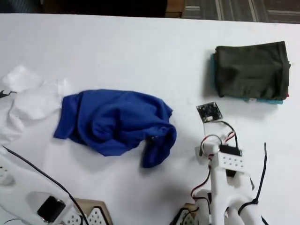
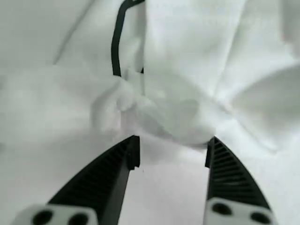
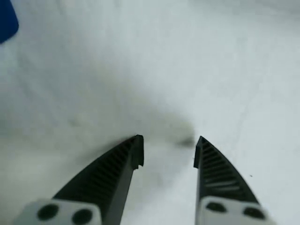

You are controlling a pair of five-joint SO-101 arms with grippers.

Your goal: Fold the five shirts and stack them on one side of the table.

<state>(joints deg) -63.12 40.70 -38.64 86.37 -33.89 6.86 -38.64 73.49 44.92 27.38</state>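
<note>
A crumpled blue shirt (image 1: 115, 121) lies in the middle of the white table (image 1: 140, 51). At the left edge sits a rumpled white shirt (image 1: 28, 101) with a thin black trim (image 2: 117, 42). My left gripper (image 2: 172, 143) hangs open just over a bunched fold of this white shirt (image 2: 187, 70), holding nothing. The right arm (image 1: 225, 161) stands at the front right. My right gripper (image 3: 168, 139) is open above bare tabletop, with a corner of the blue shirt (image 3: 7, 21) off to its side. A folded stack topped by a dark green shirt (image 1: 251, 69) rests at the back right.
Teal and red edges (image 1: 267, 100) of folded shirts show under the green one. The left arm's white body and black cable (image 1: 28, 187) cross the front left corner. Bare table lies between the blue shirt and the stack.
</note>
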